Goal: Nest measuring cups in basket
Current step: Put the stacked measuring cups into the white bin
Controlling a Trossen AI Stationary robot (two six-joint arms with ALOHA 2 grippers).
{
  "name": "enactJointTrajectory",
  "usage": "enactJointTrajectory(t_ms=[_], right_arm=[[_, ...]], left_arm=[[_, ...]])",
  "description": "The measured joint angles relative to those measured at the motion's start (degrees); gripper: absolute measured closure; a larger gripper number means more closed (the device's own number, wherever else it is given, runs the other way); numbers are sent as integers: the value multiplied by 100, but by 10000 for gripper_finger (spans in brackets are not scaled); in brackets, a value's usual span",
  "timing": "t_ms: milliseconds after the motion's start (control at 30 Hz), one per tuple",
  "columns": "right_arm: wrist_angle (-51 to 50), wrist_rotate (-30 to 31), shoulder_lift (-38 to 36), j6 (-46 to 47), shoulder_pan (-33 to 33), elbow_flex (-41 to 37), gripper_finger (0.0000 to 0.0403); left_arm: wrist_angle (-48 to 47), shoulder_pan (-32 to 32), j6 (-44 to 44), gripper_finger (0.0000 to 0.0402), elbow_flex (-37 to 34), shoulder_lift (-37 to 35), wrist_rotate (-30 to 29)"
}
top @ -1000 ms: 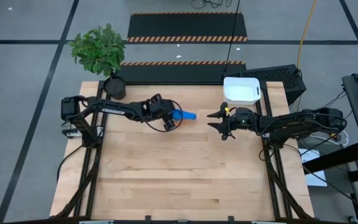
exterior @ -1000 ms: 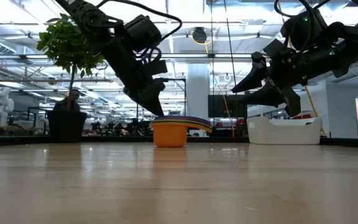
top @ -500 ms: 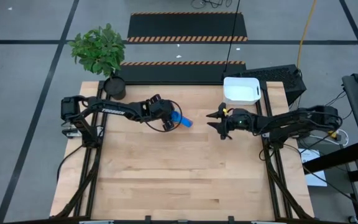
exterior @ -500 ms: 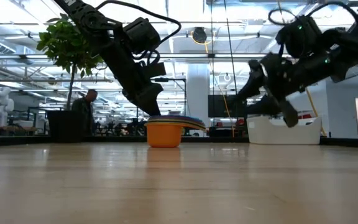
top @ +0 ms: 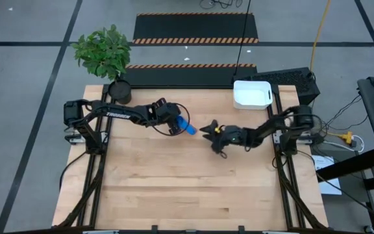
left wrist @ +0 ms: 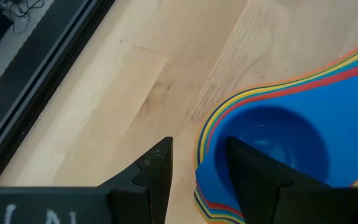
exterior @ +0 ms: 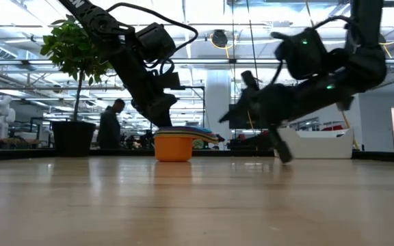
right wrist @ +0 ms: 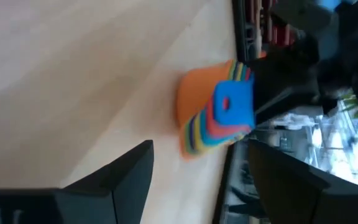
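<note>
Already the measuring cups sit nested in one stack on the desk, orange outermost, blue on top, well apart from the basket. The left gripper has its fingers pinching the stack's rim, one finger inside the blue bowl and one outside, seemingly to steady it and offer the handles. The right gripper sits just beside those handles, fingers spread and facing them, likely so it can take over and carry the stack to the basket.

You saw the right gripper blurred at the low view's centre right. The cups ran off the left wrist view's right and bottom edges.
</note>
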Motion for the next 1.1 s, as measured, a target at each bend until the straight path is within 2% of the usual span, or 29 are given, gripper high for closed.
enactJointTrajectory(t_ms=[167,267,400,833,1000,1100], right_arm=[[531,1066,847,-458,292,656,152],[528,1324,1085,-731,357,890,152],[79,1336,1154,-656,343,1003,152],[30,1392,1110,-164,272,995,174],[-22,1600,973,-281,266,986,173],[-56,1634,883,-712,261,917,172]], left_arm=[[-75,-2,-63,250,0,0,-4],[-108,-2,-113,250,0,0,-5],[-162,-11,-170,250,0,0,-10],[253,38,-189,250,-479,-28,-22],[238,52,-191,250,-485,-21,-24],[230,53,-191,250,-492,-20,-24]])
